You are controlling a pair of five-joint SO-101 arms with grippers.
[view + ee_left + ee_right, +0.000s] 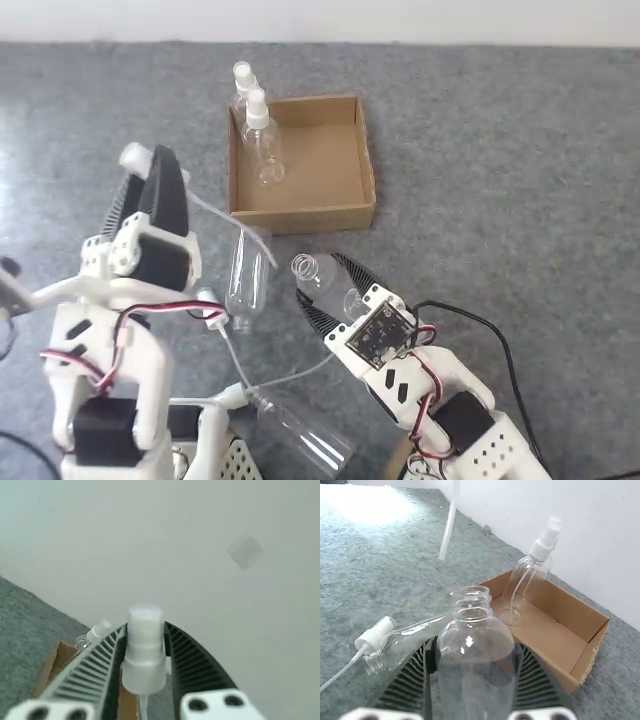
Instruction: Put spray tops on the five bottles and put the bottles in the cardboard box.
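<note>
My left gripper [150, 158] [145, 630] is raised over the table's left side and shut on a white spray top [135, 157] [144, 650], whose thin tube [235, 230] [447, 527] slants toward the centre. My right gripper [318, 280] [475, 650] is shut on an upright clear bottle [320, 280] [475, 645] with an open neck [471, 597], just in front of the cardboard box [345, 215] [585, 625]. Two capped bottles [262, 145] [527, 580] stand at the box's far left corner.
An uncapped bottle [247, 280] [410, 640] lies between the arms, with a loose spray top [210, 305] [375, 635] at its neck. Another bottle [310, 440] lies near the front edge beside a spray top [235, 395]. Grey carpet to the right of the box is bare.
</note>
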